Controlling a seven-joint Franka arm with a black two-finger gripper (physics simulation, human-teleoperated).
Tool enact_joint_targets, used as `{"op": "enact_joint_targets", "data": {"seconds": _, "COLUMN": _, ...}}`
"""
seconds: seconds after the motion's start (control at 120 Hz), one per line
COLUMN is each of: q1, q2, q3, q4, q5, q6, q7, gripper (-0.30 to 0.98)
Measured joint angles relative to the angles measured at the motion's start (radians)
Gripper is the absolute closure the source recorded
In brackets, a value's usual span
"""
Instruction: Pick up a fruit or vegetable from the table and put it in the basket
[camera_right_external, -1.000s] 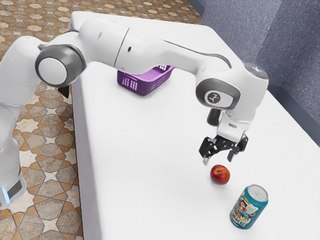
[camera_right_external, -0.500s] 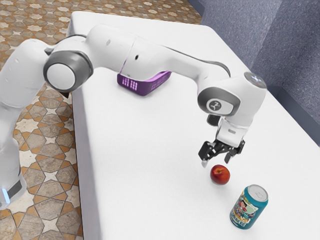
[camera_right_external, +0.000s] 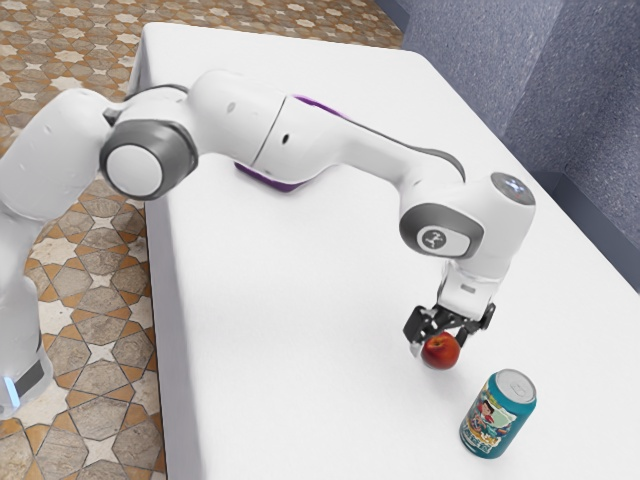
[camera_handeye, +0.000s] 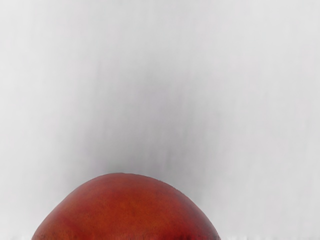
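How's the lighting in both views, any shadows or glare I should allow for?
Wrist view: a soft grey shadow on the white table beside the red fruit, no bright glare on its skin; exterior view: bright, even light, the table's long side in greyer shade, no strong glare on the can.

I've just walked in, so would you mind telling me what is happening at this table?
A robot arm has its open claw around a red fruit on the white table, apparently about to grasp it. The fruit is not yet in the purple basket, which is partly hidden behind the arm. A teal can stands near the fruit.
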Motion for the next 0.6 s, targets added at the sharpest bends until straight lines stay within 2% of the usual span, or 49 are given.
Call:
{"op": "enact_joint_targets", "data": {"seconds": 0.283, "q1": -0.014, "q2": 0.016, "q3": 0.030, "q4": 0.000, "q5": -0.001, "q6": 0.025, "q7": 0.001, "gripper": 0.02}}
{"op": "enact_joint_targets", "data": {"seconds": 0.467, "q1": -0.016, "q2": 0.023, "q3": 0.033, "q4": 0.000, "q5": 0.000, "q6": 0.048, "q7": 0.005, "gripper": 0.23}}
{"op": "enact_joint_targets", "data": {"seconds": 0.6, "q1": -0.023, "q2": 0.036, "q3": 0.044, "q4": 0.000, "q5": 0.001, "q6": 0.071, "q7": 0.015, "gripper": 0.33}}
